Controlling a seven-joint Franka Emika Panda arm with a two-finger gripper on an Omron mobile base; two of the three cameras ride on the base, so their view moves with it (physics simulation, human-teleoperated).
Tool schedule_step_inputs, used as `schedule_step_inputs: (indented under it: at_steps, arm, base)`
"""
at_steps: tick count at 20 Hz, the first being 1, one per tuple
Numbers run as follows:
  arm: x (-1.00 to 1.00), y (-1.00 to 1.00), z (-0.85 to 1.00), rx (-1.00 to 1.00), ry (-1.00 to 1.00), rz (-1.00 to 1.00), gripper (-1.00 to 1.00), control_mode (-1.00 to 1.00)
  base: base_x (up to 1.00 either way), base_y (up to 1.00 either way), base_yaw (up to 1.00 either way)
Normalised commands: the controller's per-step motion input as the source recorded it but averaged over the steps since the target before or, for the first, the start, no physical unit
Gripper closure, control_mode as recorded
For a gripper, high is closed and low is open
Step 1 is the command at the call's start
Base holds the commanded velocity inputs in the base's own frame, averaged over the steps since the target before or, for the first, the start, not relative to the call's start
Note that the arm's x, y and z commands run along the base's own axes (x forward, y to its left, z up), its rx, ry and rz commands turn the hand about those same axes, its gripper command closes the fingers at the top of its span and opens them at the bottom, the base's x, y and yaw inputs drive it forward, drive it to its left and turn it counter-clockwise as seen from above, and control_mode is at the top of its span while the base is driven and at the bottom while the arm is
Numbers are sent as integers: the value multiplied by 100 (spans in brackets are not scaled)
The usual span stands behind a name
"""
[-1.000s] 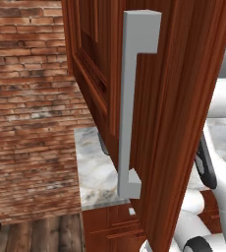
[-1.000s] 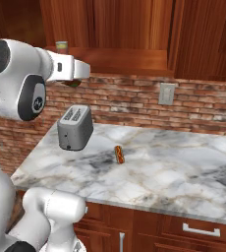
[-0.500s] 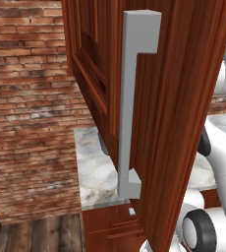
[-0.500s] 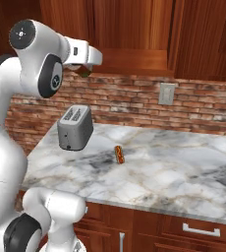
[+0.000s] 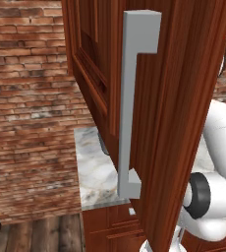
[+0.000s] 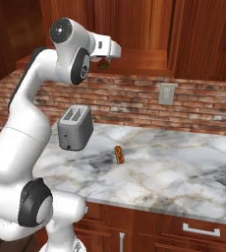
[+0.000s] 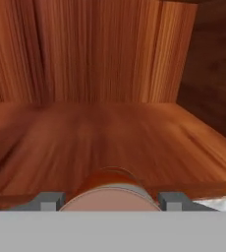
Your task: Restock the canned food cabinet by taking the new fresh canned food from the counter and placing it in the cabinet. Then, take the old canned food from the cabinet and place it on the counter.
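Red can (image 7: 110,189) sits clamped between the gripper (image 7: 107,201) fingers. The arm has risen from toaster (image 6: 75,127) height to the cabinet (image 7: 110,133) shelf, which lies at 12 o'clock, so placing seems next.

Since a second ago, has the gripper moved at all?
Yes. In the right base view the gripper, holding the can, has risen and swung right, away from the toaster, towards the open cabinet.

No text, label or number is readable anywhere.
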Motion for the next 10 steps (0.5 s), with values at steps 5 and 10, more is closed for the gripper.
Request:
schedule_step_inputs:
  at_steps: [5,10]
  arm:
    - [90,-26,-7,0,1,0,100,-100]
    - [64,-21,-22,0,6,0,100,-100]
  base:
    - [0,0,0]
    - [0,0,0]
